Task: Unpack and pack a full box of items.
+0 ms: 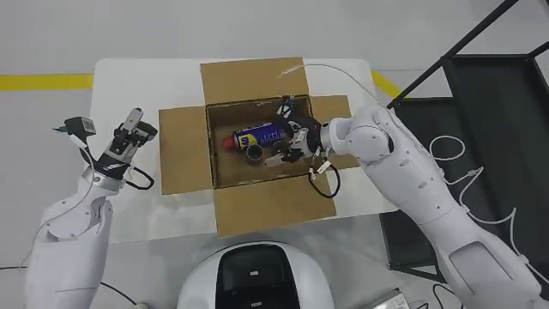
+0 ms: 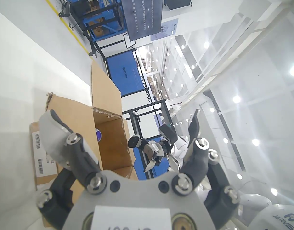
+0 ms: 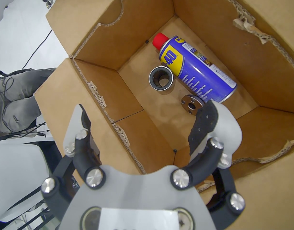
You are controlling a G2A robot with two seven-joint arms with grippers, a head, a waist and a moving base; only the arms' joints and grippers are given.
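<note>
An open cardboard box (image 1: 257, 81) sits mid-table with its flaps spread. On its floor lie a blue spray can (image 3: 197, 70) with a red cap, a short metal sleeve (image 3: 161, 77) and a small flanged disc (image 3: 191, 104). My right gripper (image 3: 144, 120) hangs open over the box's inside, one fingertip just above the disc and the can's base, holding nothing. From above, the can (image 1: 257, 136) lies beside that gripper (image 1: 287, 142). My left gripper (image 1: 133, 129) is open and empty above the table, left of the box (image 2: 108, 130).
The white table (image 1: 137, 86) has bare room to the left and behind the box. A small grey device (image 1: 77, 126) is mounted on my left wrist. A black metal rack (image 1: 489, 137) stands close on the right.
</note>
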